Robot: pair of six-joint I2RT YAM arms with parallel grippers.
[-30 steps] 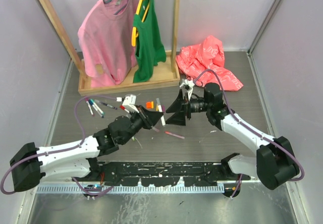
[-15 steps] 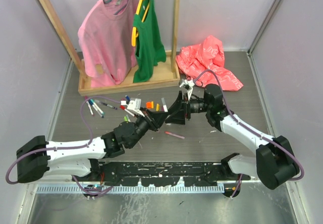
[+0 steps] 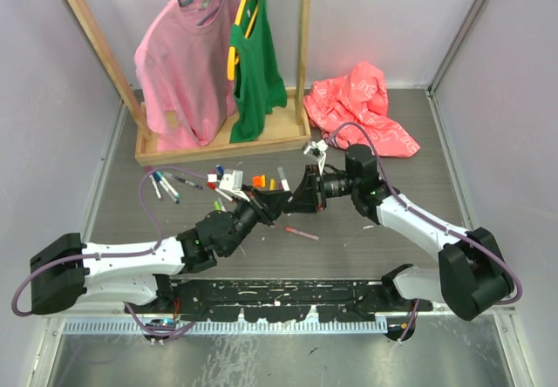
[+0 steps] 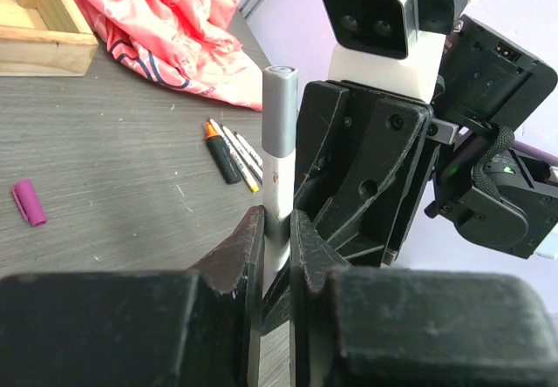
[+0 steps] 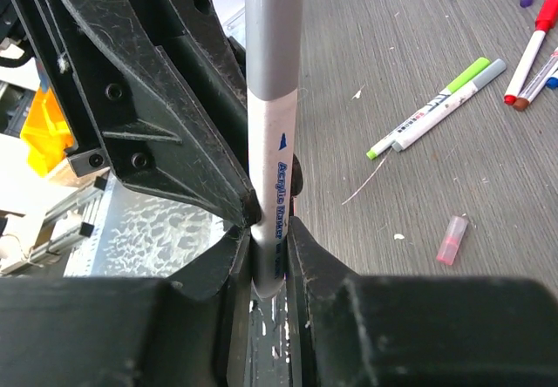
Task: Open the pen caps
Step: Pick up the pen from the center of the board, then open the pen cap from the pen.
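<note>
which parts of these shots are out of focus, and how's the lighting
Left wrist: the left gripper's fingers are a dark blur, the pen sharp. Right wrist: the pen's printed label is readable, the right gripper's fingers soft. Top external: evenly lit, soft shadows.

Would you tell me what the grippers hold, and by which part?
One grey-capped marker pen: left gripper and right gripper both clamp its white barrel below the cap.
</note>
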